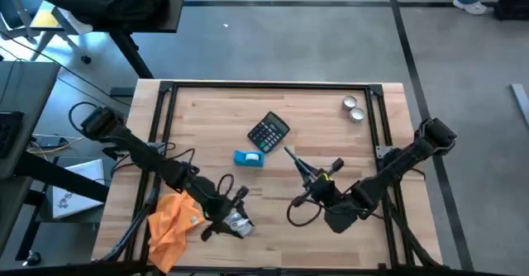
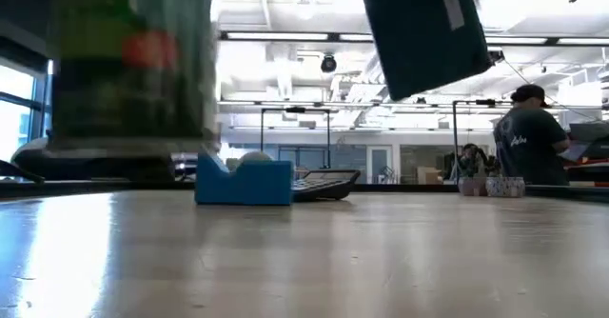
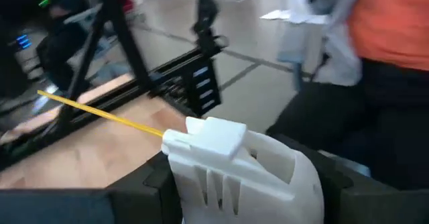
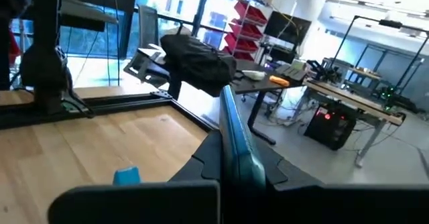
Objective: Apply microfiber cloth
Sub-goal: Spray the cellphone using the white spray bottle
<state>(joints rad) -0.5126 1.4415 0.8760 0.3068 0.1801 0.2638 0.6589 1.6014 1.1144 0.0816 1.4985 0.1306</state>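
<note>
From the high view I see the microfiber cloth crumpled at about 8 o'clock on the tabletop, near the front-left corner, with one edge under the left arm. My left tool sits just beside the cloth toward the centre, low over the wood; I cannot tell whether its fingers are spread or pressed together, and I cannot tell if it touches the cloth. In the left wrist view a person's orange shirt shows in a corner, past a white fitting on the tool. My right tool reaches from 4 o'clock toward the middle, its dark fingers closed on a long thin dark item, aimed at the black calculator, stopping just short of it. The small blue box lies just beside the calculator at its 7 o'clock, apart from both tools. Two small round tins sit at 1 o'clock near the far rail. In the low view a person stands in the room beyond.
</note>
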